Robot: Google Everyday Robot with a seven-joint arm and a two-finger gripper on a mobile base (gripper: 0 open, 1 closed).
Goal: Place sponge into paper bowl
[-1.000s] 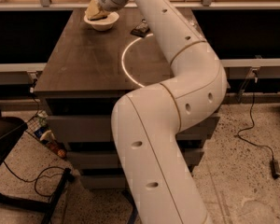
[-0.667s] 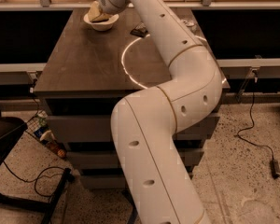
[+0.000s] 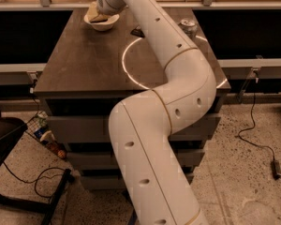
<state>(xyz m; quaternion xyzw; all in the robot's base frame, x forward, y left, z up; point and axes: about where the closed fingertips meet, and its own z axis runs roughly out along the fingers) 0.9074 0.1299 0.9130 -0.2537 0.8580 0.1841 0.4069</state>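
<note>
The white paper bowl (image 3: 102, 24) stands at the far left corner of the dark wooden table (image 3: 84, 64). A pale yellow sponge (image 3: 96, 16) sits in the bowl and sticks up above its rim. My gripper (image 3: 104, 4) is at the end of the long white arm, directly over the bowl and right at the sponge. The wrist hides where the gripper meets the sponge, so I cannot tell whether it holds it.
A silver drink can (image 3: 188, 27) stands at the table's far right. A small dark object (image 3: 137, 32) lies near the arm. A white ring (image 3: 126, 64) marks the tabletop. A black chair (image 3: 9, 139) and cables (image 3: 257, 139) are on the floor.
The arm's elbow has shifted slightly. The gripper stays over the bowl with the sponge beneath it.
</note>
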